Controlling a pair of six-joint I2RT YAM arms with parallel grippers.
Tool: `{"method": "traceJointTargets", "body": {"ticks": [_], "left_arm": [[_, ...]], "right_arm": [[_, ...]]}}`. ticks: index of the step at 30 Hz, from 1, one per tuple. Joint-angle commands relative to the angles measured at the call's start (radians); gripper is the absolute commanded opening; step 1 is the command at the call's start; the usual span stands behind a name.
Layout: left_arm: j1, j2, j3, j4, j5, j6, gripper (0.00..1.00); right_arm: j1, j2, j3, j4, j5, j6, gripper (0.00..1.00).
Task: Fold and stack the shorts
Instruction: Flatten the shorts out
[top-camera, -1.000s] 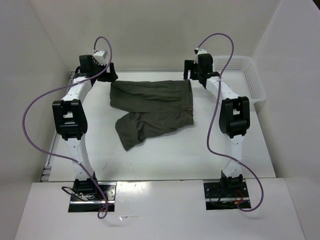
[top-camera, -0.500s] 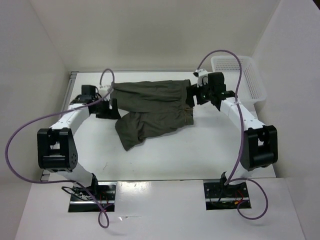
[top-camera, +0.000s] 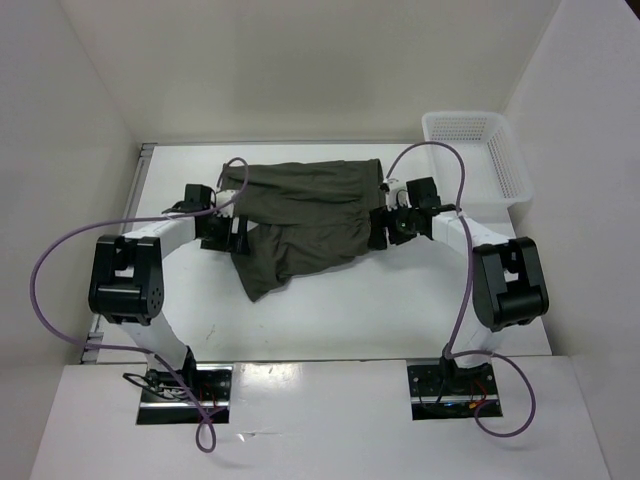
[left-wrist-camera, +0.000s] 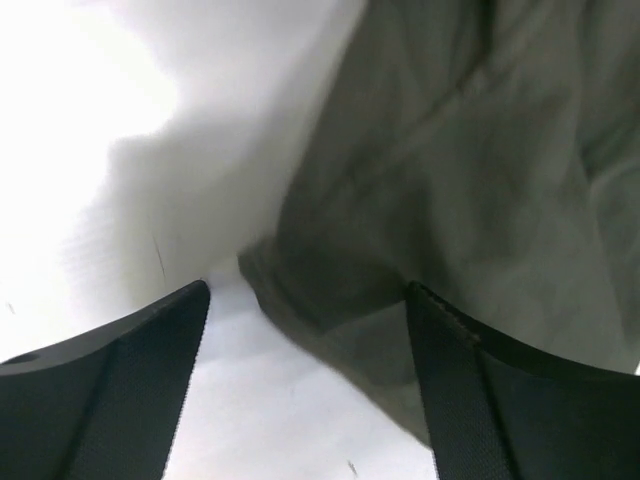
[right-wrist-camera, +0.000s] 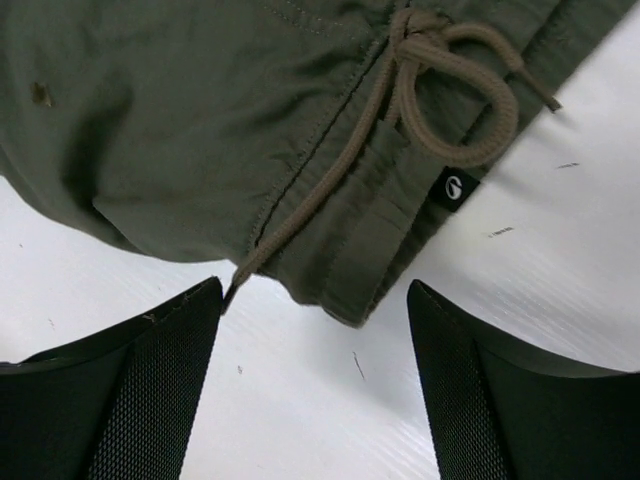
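Lowered, left gripper (top-camera: 239, 236) and right gripper (top-camera: 381, 228) — 2 gaping — flank 1 shorts (top-camera: 310, 215).

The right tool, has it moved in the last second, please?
Yes. The right tool has come toward the near edge, from beside the white plastic mesh basket to past its near end.

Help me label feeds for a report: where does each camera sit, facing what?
Top external: above, behind; looks down on table, shorts, basket; left arm, right arm show.
Left wrist: on left arm; looks down at shorts' hem; left gripper shows, open.
Right wrist: on right arm; looks at drawstring; right gripper shows.
All share shorts.
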Motion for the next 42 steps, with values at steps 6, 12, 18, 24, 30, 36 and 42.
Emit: {"method": "traceJointTargets", "body": {"ticks": [6,12,18,24,30,36,42], "left_arm": [[0.004,0.128,0.059,0.071,0.085,0.004,0.54],[0.004,0.138,0.125,0.036,0.115,0.004,0.0],[0.097,0.098,0.356,-0.007,-0.152,0.004,0.0],[0.108,0.161,0.453,0.026,-0.211,0.004,0.08],[0.077,0.127,0.42,-0.03,-0.188,0.004,0.83],[0.077,0.003,0.265,-0.211,-0.076,0.004,0.76],[0.008,-0.026,0.113,-0.264,0.021,0.004,0.7]], "right_arm": [[0.054,0.057,-0.006,0.13,-0.032,0.055,0.43],[0.063,0.068,0.072,0.049,-0.022,0.006,0.0],[0.021,0.075,0.245,-0.302,-0.096,-0.331,0.0],[-0.033,0.163,0.343,-0.501,-0.188,-0.375,0.0],[-0.033,0.24,0.437,-0.217,-0.185,-0.005,0.0],[-0.033,0.338,0.514,-0.091,-0.208,0.251,0.0],[-0.033,0.373,0.546,-0.1,-0.144,0.201,0.0]]}}
